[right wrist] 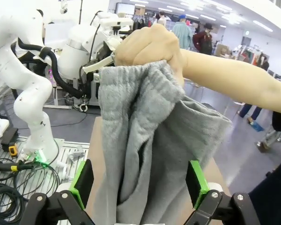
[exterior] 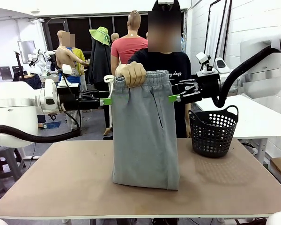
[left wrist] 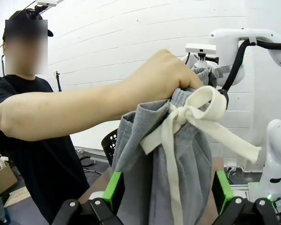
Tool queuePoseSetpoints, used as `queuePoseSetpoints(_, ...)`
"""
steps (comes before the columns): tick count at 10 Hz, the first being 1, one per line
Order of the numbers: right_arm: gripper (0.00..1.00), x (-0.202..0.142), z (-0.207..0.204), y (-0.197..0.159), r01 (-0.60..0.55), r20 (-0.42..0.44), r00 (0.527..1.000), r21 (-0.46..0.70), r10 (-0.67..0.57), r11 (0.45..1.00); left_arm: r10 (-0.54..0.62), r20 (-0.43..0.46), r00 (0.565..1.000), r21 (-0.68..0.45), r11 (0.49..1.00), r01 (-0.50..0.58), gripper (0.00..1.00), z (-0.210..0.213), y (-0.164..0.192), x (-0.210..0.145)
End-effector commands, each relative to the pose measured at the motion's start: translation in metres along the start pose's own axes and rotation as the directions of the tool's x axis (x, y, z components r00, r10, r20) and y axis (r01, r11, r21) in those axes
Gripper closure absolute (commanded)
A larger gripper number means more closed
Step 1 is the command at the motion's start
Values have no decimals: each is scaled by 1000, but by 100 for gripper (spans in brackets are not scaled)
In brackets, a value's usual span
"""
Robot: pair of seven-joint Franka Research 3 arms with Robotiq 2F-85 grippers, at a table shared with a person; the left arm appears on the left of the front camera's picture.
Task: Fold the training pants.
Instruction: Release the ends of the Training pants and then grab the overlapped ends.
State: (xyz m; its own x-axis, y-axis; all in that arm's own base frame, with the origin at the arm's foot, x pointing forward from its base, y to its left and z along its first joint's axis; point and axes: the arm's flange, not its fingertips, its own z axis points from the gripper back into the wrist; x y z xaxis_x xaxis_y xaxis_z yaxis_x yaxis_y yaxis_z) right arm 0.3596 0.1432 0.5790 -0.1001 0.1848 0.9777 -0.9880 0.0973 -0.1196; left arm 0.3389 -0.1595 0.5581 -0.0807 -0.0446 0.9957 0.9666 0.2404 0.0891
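Pants first: you see the training pants (exterior: 145, 136) hanging from the person's hand (exterior: 131, 74), fisted around the waistband (exterior: 155, 78), lower fold resting on the table (exterior: 61, 178). Your left gripper (exterior: 106, 100) and right gripper (exterior: 174, 98) stand with jaws spread wide, cloth edges between the fingers, nothing pinched

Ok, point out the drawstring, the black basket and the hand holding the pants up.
drawstring (left wrist: 187, 112), left wrist view, on the knot of the white bow.
basket (exterior: 213, 136), front view, on its perforated black wall.
person's hand (exterior: 131, 74), front view, on the knuckles of the fist.
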Motion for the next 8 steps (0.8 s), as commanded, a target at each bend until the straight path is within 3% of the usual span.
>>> queuePoseSetpoints(1,0,-4,3,3,35,10,999,-60,-34,998,0,33,999,33,999,-1,0,1,-3,-2)
queuePoseSetpoints(8,0,-10,5,7,68,60,996,-161,-59,985,1,41,999,58,998,-3,0,5,1,-8)
